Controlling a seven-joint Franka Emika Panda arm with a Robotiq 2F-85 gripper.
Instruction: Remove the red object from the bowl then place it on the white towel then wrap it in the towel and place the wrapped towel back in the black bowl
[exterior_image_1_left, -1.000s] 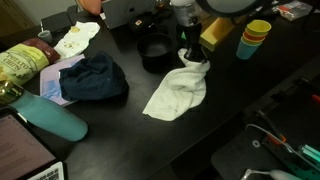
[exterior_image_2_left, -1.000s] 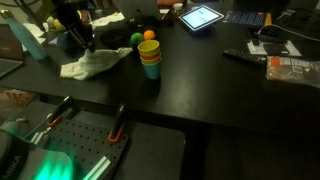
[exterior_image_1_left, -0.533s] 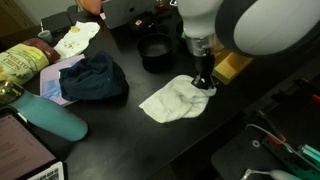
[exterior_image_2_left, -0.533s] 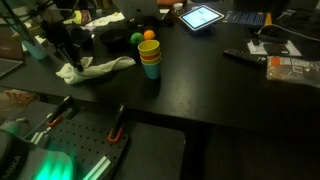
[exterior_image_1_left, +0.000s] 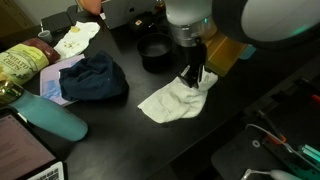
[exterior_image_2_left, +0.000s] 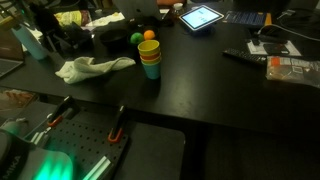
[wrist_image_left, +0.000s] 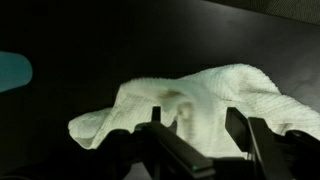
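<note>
Arm (exterior_image_1_left: 215, 18) bent over, tool (exterior_image_1_left: 193, 76) vertical, jaws apart.

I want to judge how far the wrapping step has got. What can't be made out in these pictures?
- Red object: whether the folds of the white towel cover one cannot be told.
- Black bowl: its inside is too dark in an exterior view to show any contents.
- Gripper: small and blurred in an exterior view; whether its tips touch the towel is unclear.
- Towel's right end: cut off by the edge of the wrist view.
</note>
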